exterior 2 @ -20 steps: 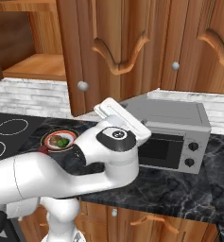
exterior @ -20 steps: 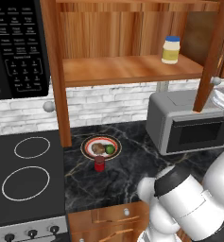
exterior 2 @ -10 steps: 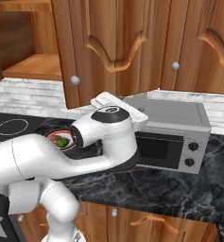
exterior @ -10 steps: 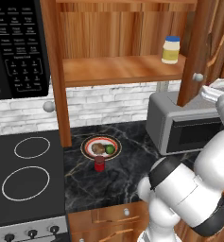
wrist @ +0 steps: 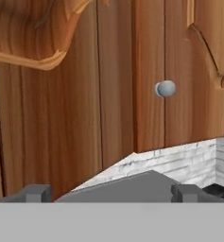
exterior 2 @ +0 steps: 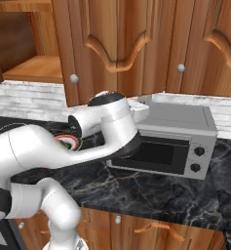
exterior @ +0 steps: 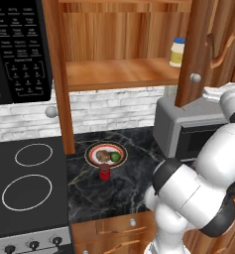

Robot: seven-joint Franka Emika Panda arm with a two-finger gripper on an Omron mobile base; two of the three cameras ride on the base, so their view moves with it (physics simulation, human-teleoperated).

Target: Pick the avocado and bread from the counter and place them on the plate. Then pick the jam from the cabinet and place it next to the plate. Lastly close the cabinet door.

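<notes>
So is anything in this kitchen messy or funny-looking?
Nothing is spilled or broken. The cabinet door hangs open, so the yellow jar shows on the shelf. The jam stands upright beside the plate.

Arm: glossy white rounded shells, bulbous segments.
Joints: dark grey-black bands between the shells, one beside the toaster oven.
Finger tips: two small dark grey blocks, square-edged, set wide apart.
Markings, cables, screws: none discernible.
</notes>
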